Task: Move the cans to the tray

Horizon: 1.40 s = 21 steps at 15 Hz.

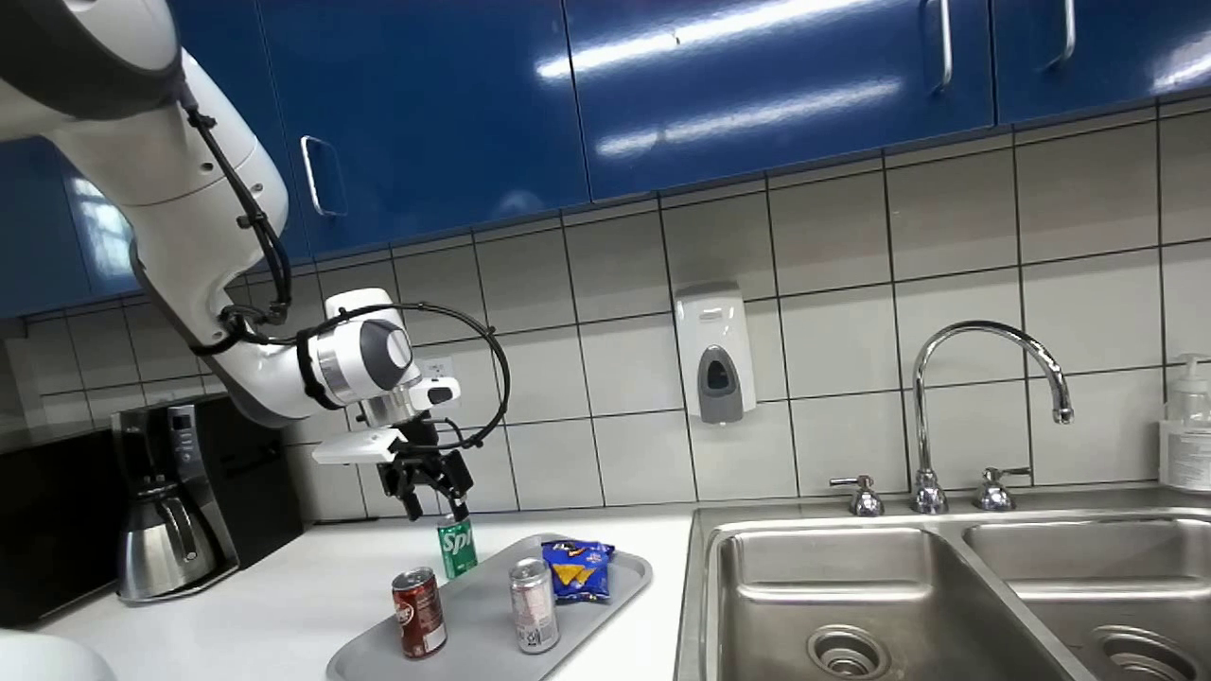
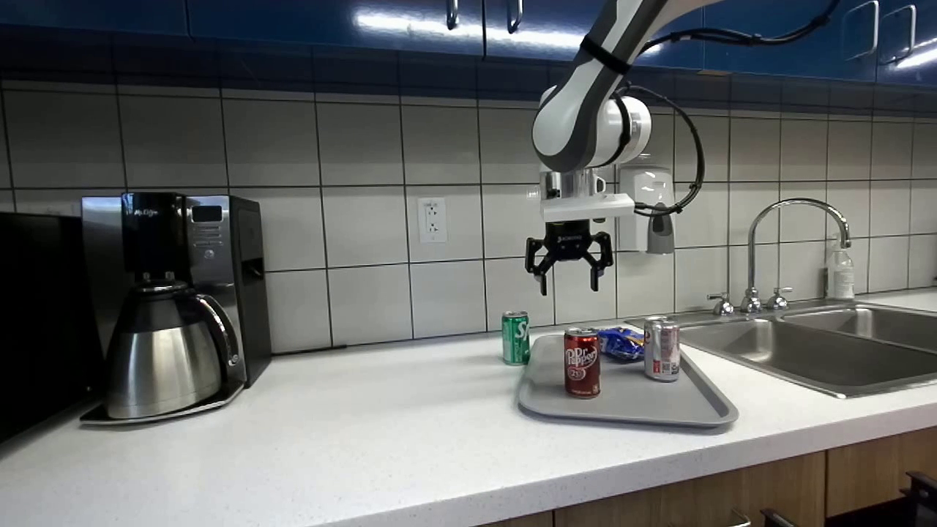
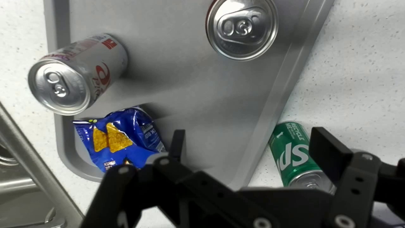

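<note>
Had glossy blue wall cabs (image 1: pixel 426 113) w/ metal handles (image 1: pixel 946 43) up high, catching long glare streaks (image 1: pixel 719 29). Showed pale dk.-grouted tiles (image 2: pixel 366 223) below, plus soap disp. (image 1: pixel 716 350) and elec. outlet (image 2: pixel 432 219). Had white speckled counter (image 2: pixel 329 439) w/ dbl. s/s sink (image 1: pixel 804 610), chrome tap (image 1: pixel 921 426), coffee mkr. (image 2: pixel 157 234) well apart from sink; showed wood fronts (image 2: pixel 776 483) under counter edge.

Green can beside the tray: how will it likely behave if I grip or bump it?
The green can stands upright and is taller than wide, so a nudge high up might tip it. Its smooth, round side could slip in a loose grip, and would probably let it roll once toppled. Nothing shows how full it is.
</note>
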Each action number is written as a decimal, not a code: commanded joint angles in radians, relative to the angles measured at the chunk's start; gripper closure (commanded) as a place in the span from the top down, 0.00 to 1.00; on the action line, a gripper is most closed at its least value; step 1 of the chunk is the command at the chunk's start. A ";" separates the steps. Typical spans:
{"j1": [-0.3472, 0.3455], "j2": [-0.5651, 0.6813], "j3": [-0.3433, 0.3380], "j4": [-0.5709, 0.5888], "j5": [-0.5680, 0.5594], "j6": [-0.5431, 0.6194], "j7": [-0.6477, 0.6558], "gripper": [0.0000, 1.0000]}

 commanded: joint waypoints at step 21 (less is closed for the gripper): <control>-0.032 0.345 0.033 0.398 0.137 0.050 -0.178 1.00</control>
